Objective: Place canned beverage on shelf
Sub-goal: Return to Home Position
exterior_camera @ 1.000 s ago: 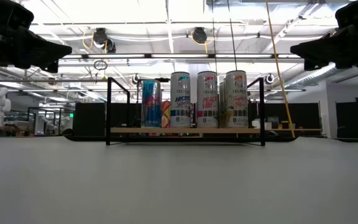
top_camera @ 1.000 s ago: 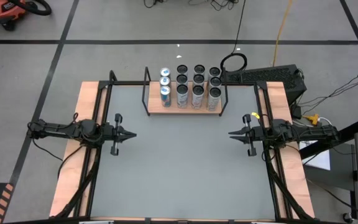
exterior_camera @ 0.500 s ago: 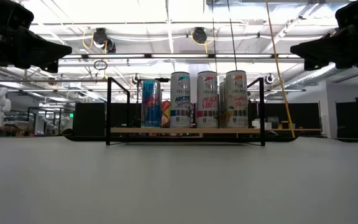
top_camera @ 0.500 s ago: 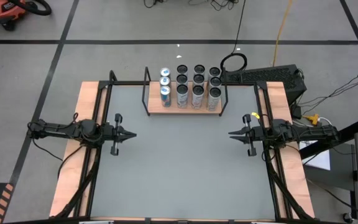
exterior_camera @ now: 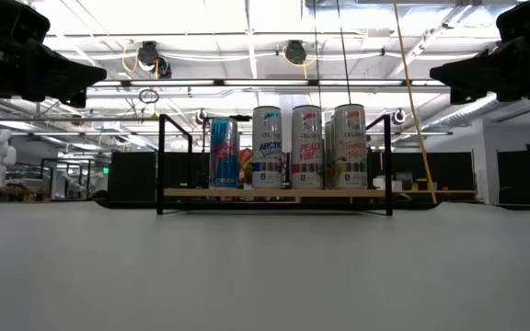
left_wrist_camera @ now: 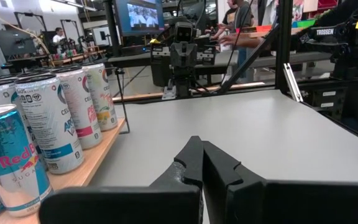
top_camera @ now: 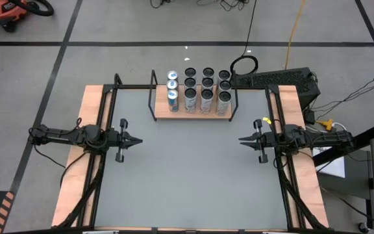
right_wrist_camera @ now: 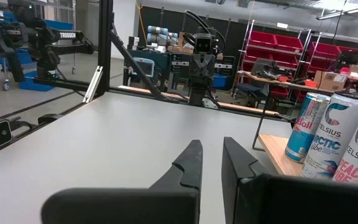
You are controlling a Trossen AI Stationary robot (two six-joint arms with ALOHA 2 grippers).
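The shelf (top_camera: 163, 112), a light-wood board with black rod ends, stands at the middle of the table's far edge. Several cans (top_camera: 206, 99) stand upright on it: blue ones (exterior_camera: 223, 152) at its left end and white ones (exterior_camera: 267, 147) beside them. The shelf (left_wrist_camera: 101, 165) and its cans (left_wrist_camera: 48, 121) also show in the left wrist view, and the same cans (right_wrist_camera: 328, 140) in the right wrist view. My left gripper (top_camera: 138, 140) hangs shut above the table's left side, pointing level toward the middle. My right gripper (top_camera: 242, 140) hangs shut at the right side, facing it. Neither holds anything.
The grey tabletop (top_camera: 193, 182) stretches between the two arms and toward the near edge. Black frame rails (top_camera: 102, 117) run along the wooden side strips. A black case (top_camera: 284, 81) and cables lie off the table at the far right. People sit in the room beyond.
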